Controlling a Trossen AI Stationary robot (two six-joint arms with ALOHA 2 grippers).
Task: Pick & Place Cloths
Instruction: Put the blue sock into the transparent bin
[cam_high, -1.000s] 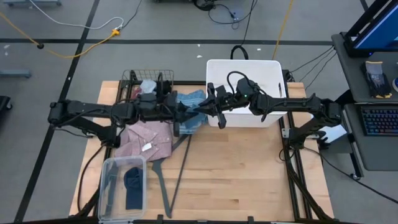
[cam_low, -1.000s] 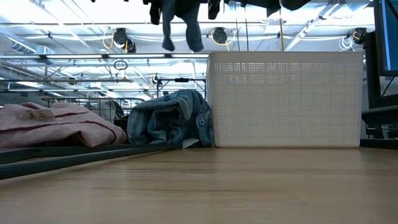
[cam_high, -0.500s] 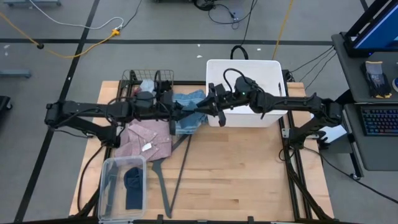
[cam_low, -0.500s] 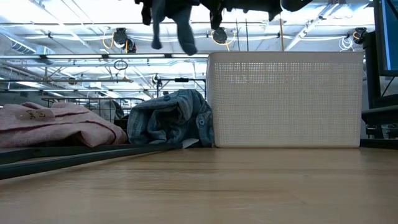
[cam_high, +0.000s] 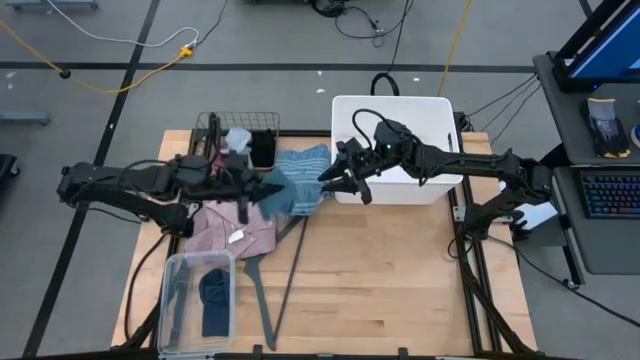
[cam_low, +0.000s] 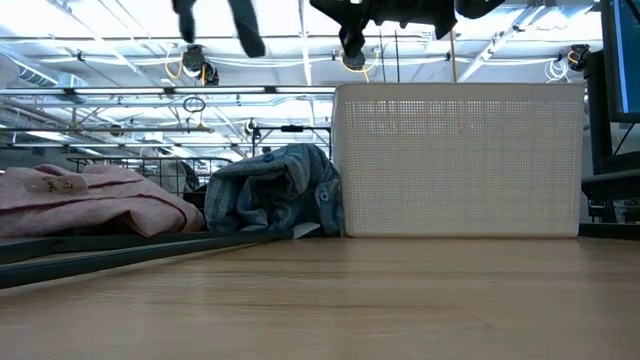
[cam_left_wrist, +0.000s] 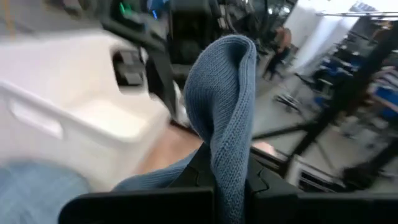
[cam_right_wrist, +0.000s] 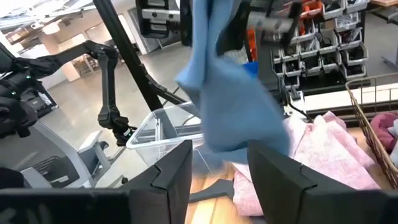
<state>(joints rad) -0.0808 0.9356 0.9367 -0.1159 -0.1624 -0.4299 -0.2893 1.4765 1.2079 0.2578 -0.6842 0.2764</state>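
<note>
Handover point. Your left gripper (cam_high: 243, 190) is clamped on the blue knit cloth (cam_high: 283, 190); in the left wrist view the fabric folds up and over between the fingers, so the hold looks secure. The cloth hangs in the air above the pink checked shirt (cam_high: 240, 225) and beside the blue striped towel (cam_low: 280, 190), which lies on the counter (cam_high: 400, 270) against the white basket (cam_high: 395, 110).

Your right gripper (cam_high: 345, 180) is held high at the basket's left edge with its fingers apart and nothing between them; in the right wrist view the blue cloth hangs clear ahead of the fingers, not touching them.

Judgement: the cloth is now the left arm's alone, and the step in hand is carrying it to its drop point. Which container that is cannot be told from here; the clear bin (cam_high: 195, 290) at the near left corner already holds a dark piece.

To do it well:
- Keep the left gripper closed until the cloth is fully over the container.
- Carry high enough that the trailing end clears the shirt and the wire basket (cam_high: 235, 135); a snag there would drag other pieces.
- Lower before you let go, so the cloth does not drape over the rim.
- Keep the right arm back out of the left arm's path.
</note>
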